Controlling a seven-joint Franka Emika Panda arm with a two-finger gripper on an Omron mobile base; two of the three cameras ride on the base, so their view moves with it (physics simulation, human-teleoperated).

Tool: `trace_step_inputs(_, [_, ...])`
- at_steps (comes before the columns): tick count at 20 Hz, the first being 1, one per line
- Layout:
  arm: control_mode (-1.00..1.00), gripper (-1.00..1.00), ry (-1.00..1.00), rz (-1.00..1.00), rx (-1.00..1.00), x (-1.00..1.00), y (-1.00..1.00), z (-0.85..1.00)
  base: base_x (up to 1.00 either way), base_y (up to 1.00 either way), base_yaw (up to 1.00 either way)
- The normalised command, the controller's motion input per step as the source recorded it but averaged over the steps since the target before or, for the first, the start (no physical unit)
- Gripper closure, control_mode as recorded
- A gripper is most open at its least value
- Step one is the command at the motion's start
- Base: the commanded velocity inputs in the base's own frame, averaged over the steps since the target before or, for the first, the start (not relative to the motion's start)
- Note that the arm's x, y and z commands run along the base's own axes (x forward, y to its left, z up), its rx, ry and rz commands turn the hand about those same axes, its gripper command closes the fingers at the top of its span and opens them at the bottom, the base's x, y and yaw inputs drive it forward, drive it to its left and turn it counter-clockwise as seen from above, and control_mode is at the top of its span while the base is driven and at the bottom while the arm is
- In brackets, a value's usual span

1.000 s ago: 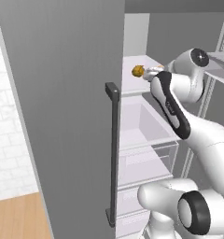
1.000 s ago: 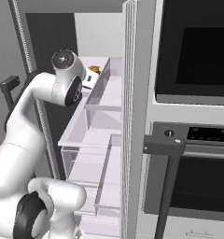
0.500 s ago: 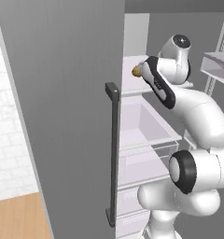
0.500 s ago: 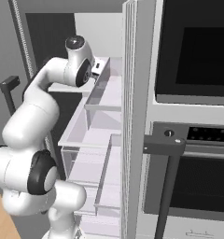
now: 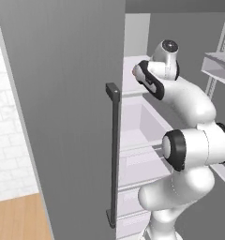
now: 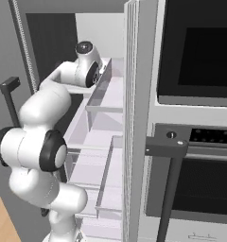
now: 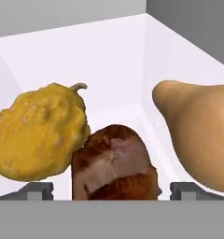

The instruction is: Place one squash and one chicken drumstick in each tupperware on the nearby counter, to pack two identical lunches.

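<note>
Tool (image 7: 104,189) jaws wide, holding nothing — chicken drumstick (image 7: 113,163) between tips, yellow squash (image 7: 39,133) touching it, tan squash (image 7: 202,135) beside.

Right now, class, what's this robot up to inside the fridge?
The arm reaches onto a white fridge shelf, its open gripper close around a chicken drumstick but not yet shut on it. The lumpy yellow squash sits against one side of the drumstick, the tan squash on the other. Nothing has been lifted.
</note>
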Motion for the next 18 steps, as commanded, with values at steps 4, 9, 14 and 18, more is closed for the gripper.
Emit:
trace_step_inputs(4, [-1.0, -1.0, 0.06, 0.0, 0.0, 0.67, -0.13, -0.16, 0.0, 0.0, 0.0])
trace_step_inputs(9, [-1.0, 1.0, 0.04, 0.0, -0.15, 0.02, 0.18, -0.59, 0.0, 0.0, 0.0])
trace_step_inputs(14, [-1.0, 1.0, -0.05, 0.0, -0.1, -0.53, 0.06, -0.27, 0.0, 0.0, 0.0])
trace_step_inputs(18, [-1.0, 1.0, -0.1, 0.0, 0.0, -1.0, 0.0, 0.0, 0.0, 0.0, 0.0])
